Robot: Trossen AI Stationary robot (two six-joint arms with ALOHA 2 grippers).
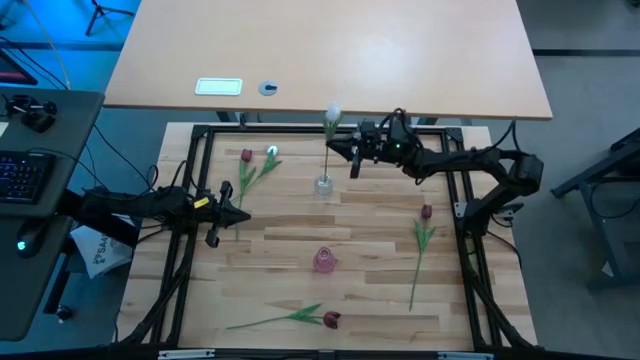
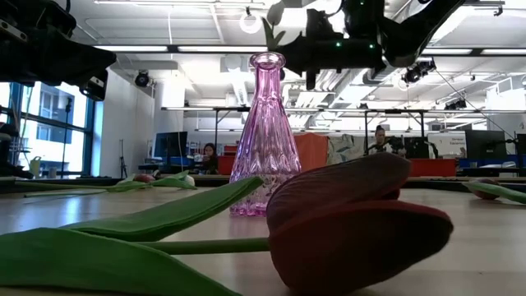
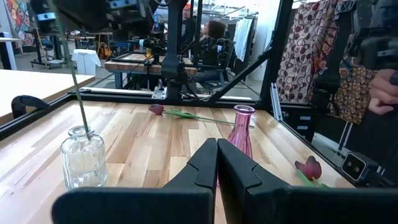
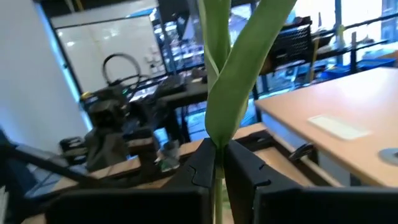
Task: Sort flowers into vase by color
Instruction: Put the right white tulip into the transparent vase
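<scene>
Nearest the low camera lies a dark red tulip [image 2: 353,222] on the table [image 1: 380,300], with the pink vase [image 2: 265,136] behind it. In the high view, the right gripper [image 1: 352,152] sits upper centre, clamped on the stem of a white tulip [image 1: 333,114]. The stem's long axis runs near vertical, head up, lower end entering the clear glass vase [image 1: 323,184] just below the gripper in the frame. The coming move appears to turn on this alignment: stem over vase mouth, then release. The left gripper [image 1: 222,212] waits at centre left, fingers pressed together, holding nothing. One white and three dark red tulips lie flat on the table.
</scene>
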